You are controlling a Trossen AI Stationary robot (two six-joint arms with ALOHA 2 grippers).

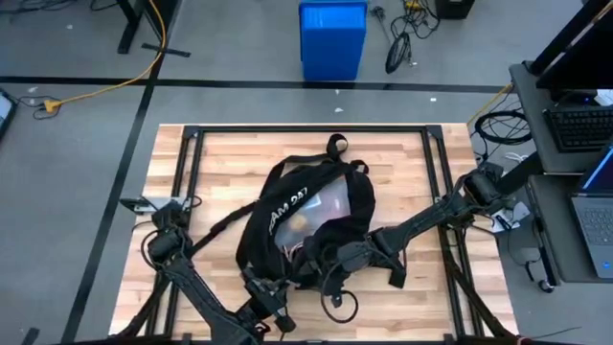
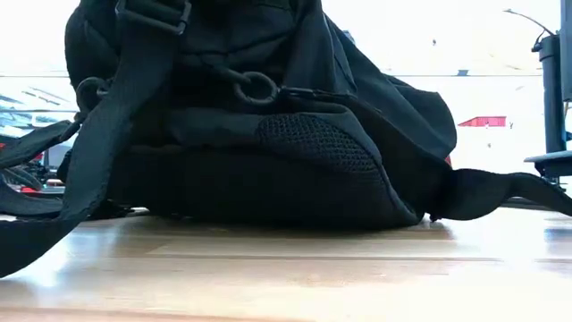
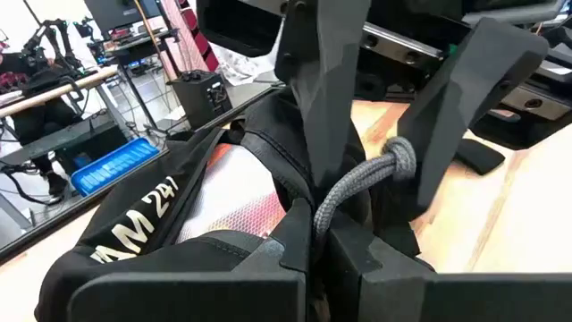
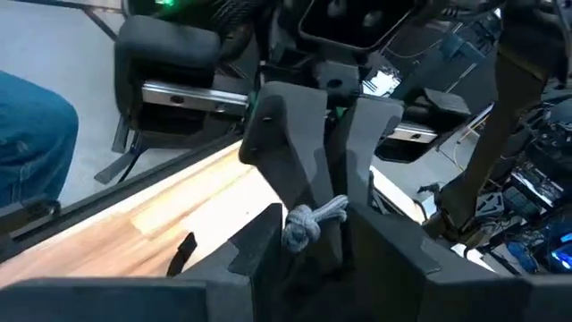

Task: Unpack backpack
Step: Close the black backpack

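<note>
The black backpack (image 1: pixel 306 216) lies flat on the wooden table (image 1: pixel 220 158), white "247" lettering (image 3: pixel 143 228) up. Its main compartment gapes, showing a clear plastic bag with red and white contents (image 3: pixel 237 201). In the low view the backpack (image 2: pixel 268 134) rests on its underside, with straps (image 2: pixel 500 192) trailing on the wood. My left gripper (image 1: pixel 273 305) is at the backpack's near end, shut on a grey cord. My right gripper (image 1: pixel 318 261) reaches in from the right to the near rim of the opening, open around the knot of the same grey cord. My left gripper has a grey knotted pull cord (image 3: pixel 357 183) pinched between its two fingers. The knot (image 3: pixel 399 156) stands just past the pinch, against one finger (image 3: pixel 465 116). The cord runs back to the black fabric at the opening's edge. My right gripper has the same grey pull cord between its two open fingers, at the knot (image 4: pixel 308 224). The knot sits in the gap between the fingers (image 4: pixel 281 143). Black fabric bunches under the fingers; where the cord joins the backpack is hidden.
A black metal frame (image 1: pixel 306 129) borders the table. On the floor beyond the far edge stands a blue bin (image 1: pixel 332 38). A desk with a laptop (image 1: pixel 594 216) is at the right. A person's blue-trousered leg (image 4: pixel 27 134) shows past the table.
</note>
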